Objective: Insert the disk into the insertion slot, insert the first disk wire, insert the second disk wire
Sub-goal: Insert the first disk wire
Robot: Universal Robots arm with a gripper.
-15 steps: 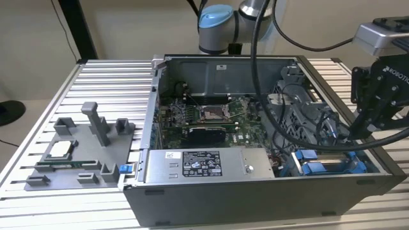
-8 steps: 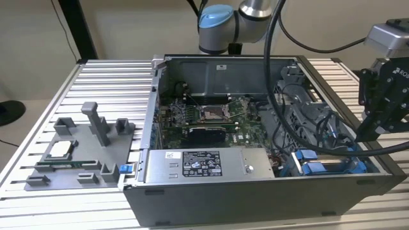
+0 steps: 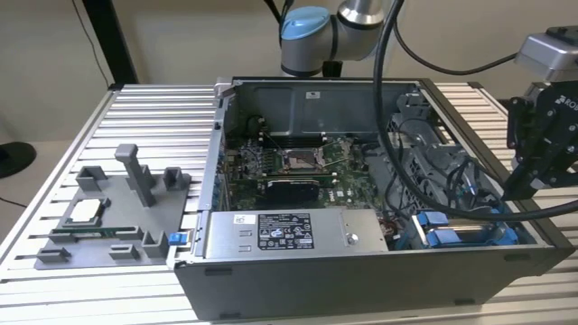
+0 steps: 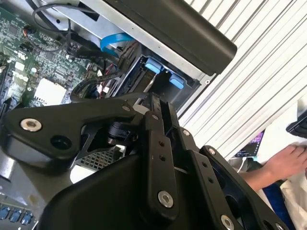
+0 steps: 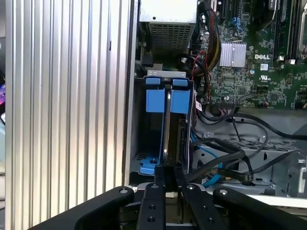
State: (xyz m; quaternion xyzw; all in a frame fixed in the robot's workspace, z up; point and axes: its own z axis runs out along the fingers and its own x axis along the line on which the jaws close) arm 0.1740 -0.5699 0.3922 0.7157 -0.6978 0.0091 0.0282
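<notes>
First wrist view: closed gripper (image 5: 169,170) just beside the disk (image 5: 178,103) in the insertion slot (image 5: 136,124).

We see soft, even room light in the exterior view: the ribbed aluminium table top (image 3: 153,101) carries a pale sheen, while the open grey sheet-metal computer case (image 3: 316,108) sinks into shade inside. In the second wrist view that table burns out to near white, and the black metal gripper (image 4: 156,103) is a dark mass with small glints on its screws. In the first wrist view the finned silver heat sink (image 5: 232,53) is evenly lit, and the blue-framed silver disk (image 5: 156,100) glows against shadow.
</notes>
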